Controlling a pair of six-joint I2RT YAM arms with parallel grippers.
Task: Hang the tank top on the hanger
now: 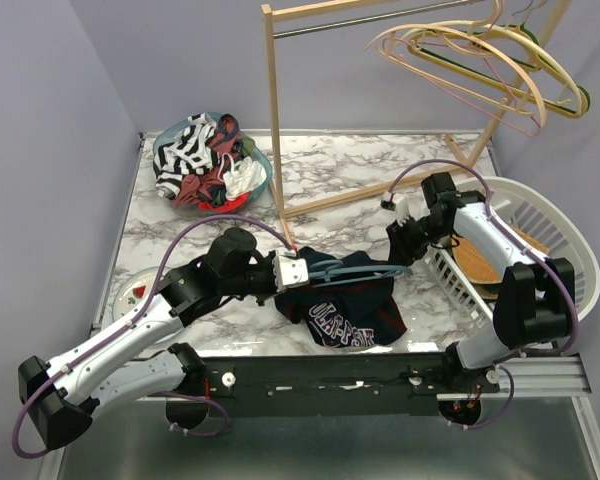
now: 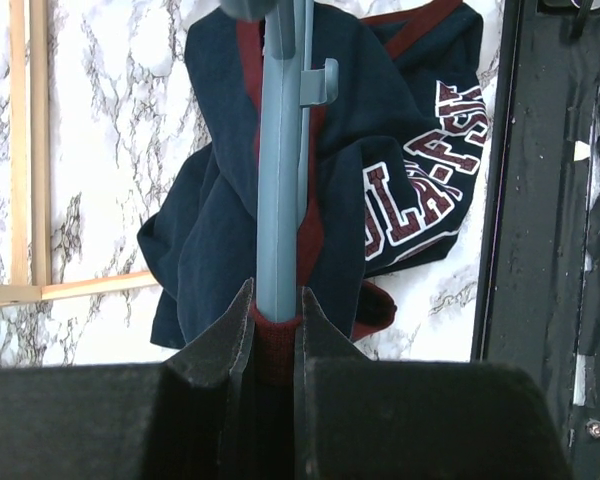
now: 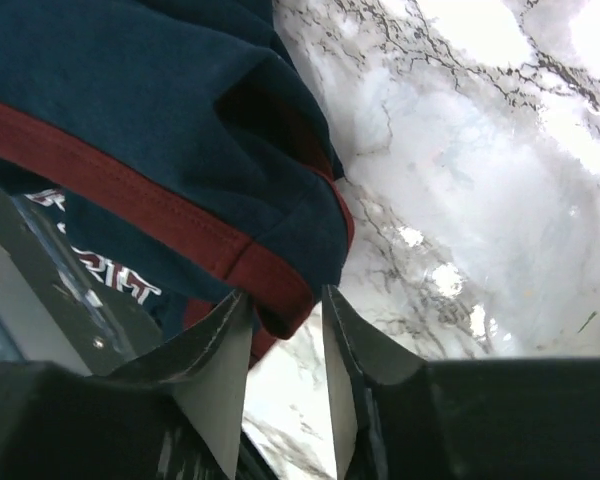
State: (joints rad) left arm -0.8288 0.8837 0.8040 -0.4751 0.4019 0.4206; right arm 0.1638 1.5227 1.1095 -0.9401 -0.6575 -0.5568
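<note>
**A:** How far along is it?

**B:** Partway, I'd judge. The tank top (image 1: 345,315) lies bunched at the near middle of the worktop (image 1: 180,215). It is draped over the hanger (image 2: 278,180), but neither shoulder looks seated on it yet.

**A:** And the arms?

**B:** The left arm reaches in from the left. The left tool (image 2: 275,295) is clamped on the hanger's bar, and some maroon trim seems caught in with it. The right arm folds in from the right, and the right tool (image 3: 284,293) is closing on the tank top's trimmed edge.
</note>
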